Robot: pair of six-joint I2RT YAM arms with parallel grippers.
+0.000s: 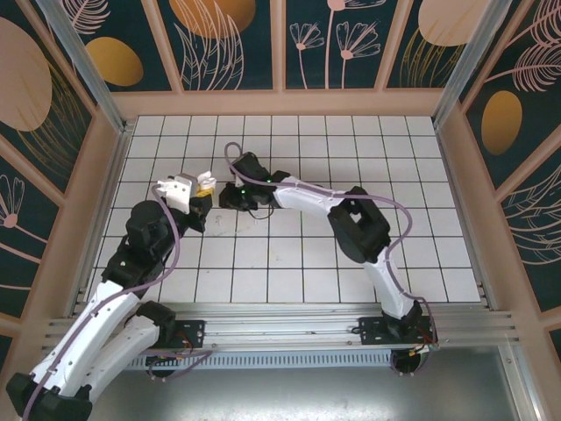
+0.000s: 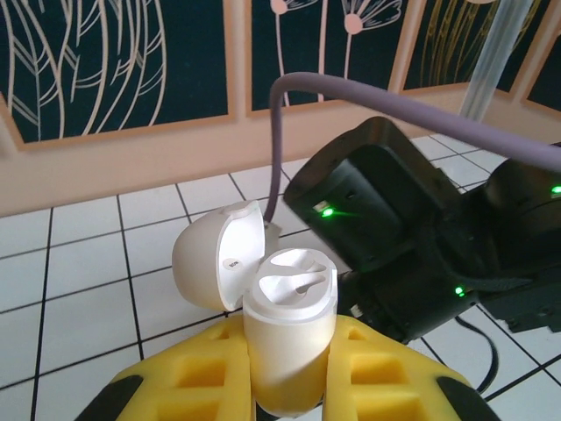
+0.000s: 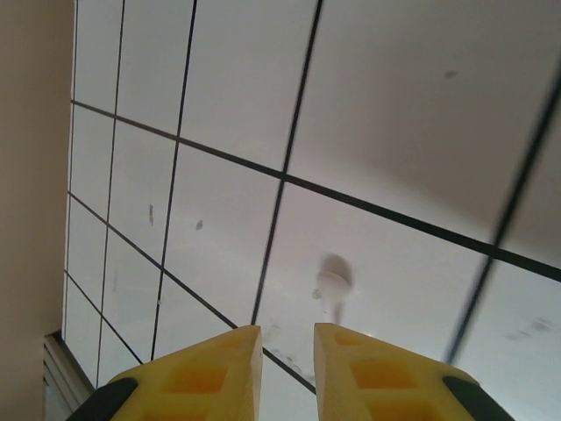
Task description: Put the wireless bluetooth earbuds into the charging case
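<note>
My left gripper (image 2: 289, 373) is shut on the white charging case (image 2: 289, 338), which stands upright between the yellow fingers (image 2: 197, 377). Its lid (image 2: 215, 263) hangs open to the left and two hollow slots show on top. In the top view the left gripper (image 1: 202, 185) is left of centre. My right gripper (image 3: 287, 331) points down at the tiles, jaws a narrow gap apart with nothing between them. One small white stemmed earbud (image 3: 331, 285) lies on the tile just beyond the right fingertip (image 3: 337, 338), not touching it. The right gripper's black wrist (image 2: 386, 228) hovers close behind the case.
White tiled floor (image 1: 351, 158) with dark grout lines, walled by wooden panels (image 1: 280, 101). A purple cable (image 2: 351, 88) arcs over the right wrist. The two arms meet left of centre (image 1: 232, 189); scuff marks dot the tile near the earbud.
</note>
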